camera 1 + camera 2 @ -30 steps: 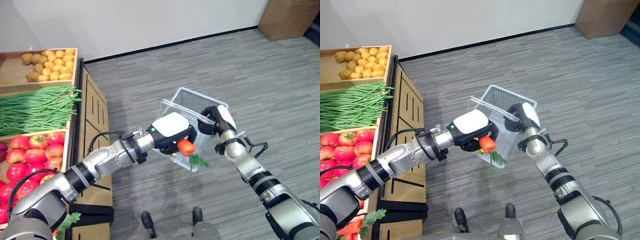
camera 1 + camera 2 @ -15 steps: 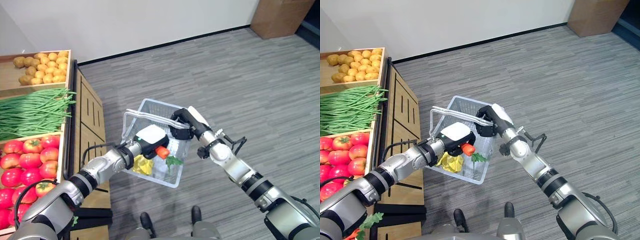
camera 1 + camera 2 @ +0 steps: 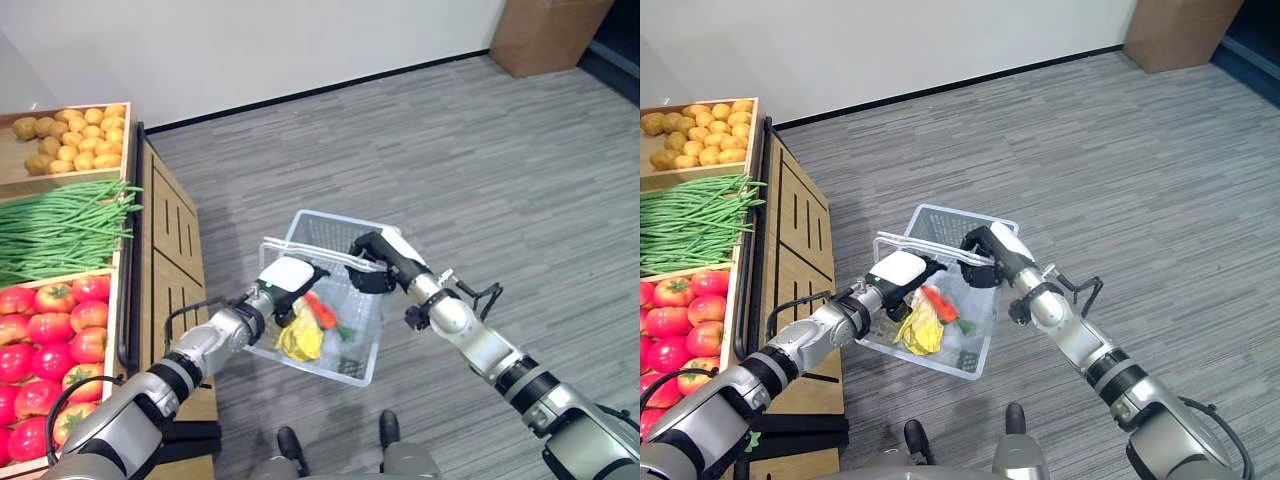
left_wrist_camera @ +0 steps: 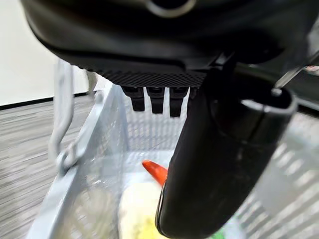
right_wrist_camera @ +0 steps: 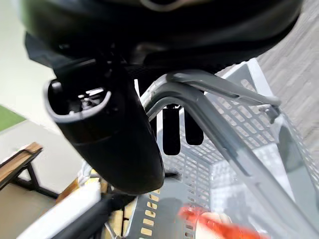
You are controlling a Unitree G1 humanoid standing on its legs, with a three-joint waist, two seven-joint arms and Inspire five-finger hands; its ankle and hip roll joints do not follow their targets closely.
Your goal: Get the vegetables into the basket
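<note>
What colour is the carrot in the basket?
Orange; the carrot inside the basket shows best in the left eye view.

Basket (image 3: 362, 355) over floor (image 3: 480, 150), right of produce stand (image 3: 165, 230); carrot (image 3: 320, 310) inside; potatoes (image 3: 70, 140) behind beans (image 3: 60, 225), tomatoes (image 3: 50, 320).

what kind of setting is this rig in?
Likely a mock grocery produce section: a wooden stand holds bins of potatoes, green beans and tomatoes, and the right hand carries a plastic shopping basket over grey floor.

Left hand (image 4: 164, 59) open above basket (image 4: 107, 129); orange carrot (image 4: 155, 172) inside
</note>
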